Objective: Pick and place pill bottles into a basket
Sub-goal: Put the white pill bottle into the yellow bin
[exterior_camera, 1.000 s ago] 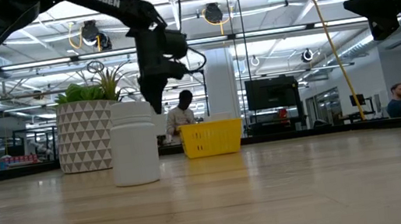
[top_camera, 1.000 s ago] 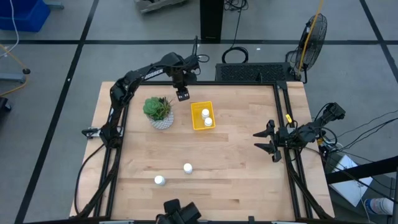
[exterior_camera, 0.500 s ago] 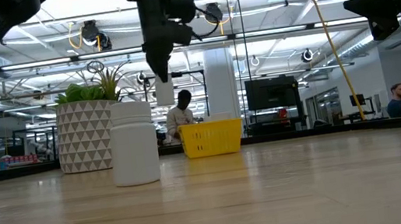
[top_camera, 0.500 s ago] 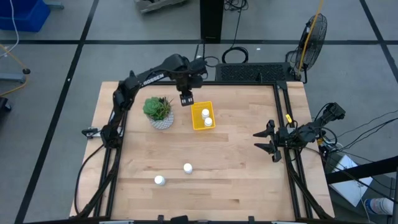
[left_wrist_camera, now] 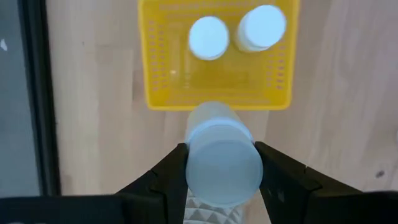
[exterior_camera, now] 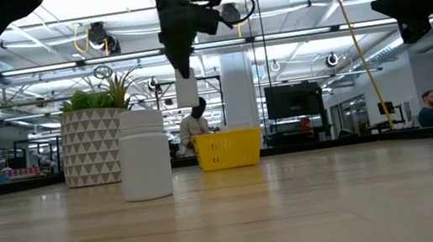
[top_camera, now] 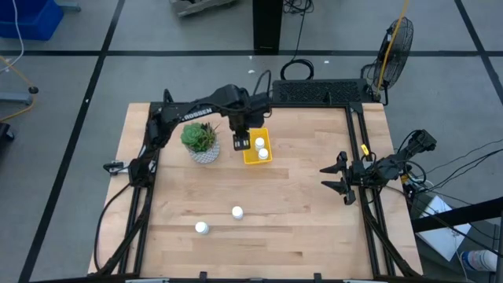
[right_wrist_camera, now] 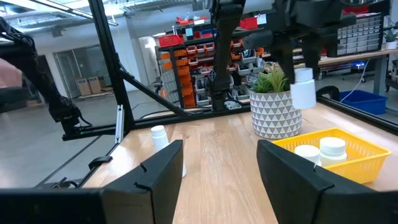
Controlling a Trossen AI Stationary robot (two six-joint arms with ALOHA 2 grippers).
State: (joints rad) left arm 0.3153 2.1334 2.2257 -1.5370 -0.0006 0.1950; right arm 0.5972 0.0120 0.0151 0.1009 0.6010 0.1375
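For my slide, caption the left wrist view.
Left hand holds a white pill bottle just short of the yellow basket, where two bottles already stand.

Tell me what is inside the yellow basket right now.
Two pill bottles stand side by side in the basket. The left gripper holds a third bottle above its edge, covering part of that wall.

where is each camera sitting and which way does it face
High: above the table, looking straight down; both arms show.
Low: at tabletop height, looking level into the room; arms hang from above.
Left wrist: on the left gripper, looking down at the held bottle.
Right wrist: on the right gripper, looking across the table.
All four show the yellow basket.
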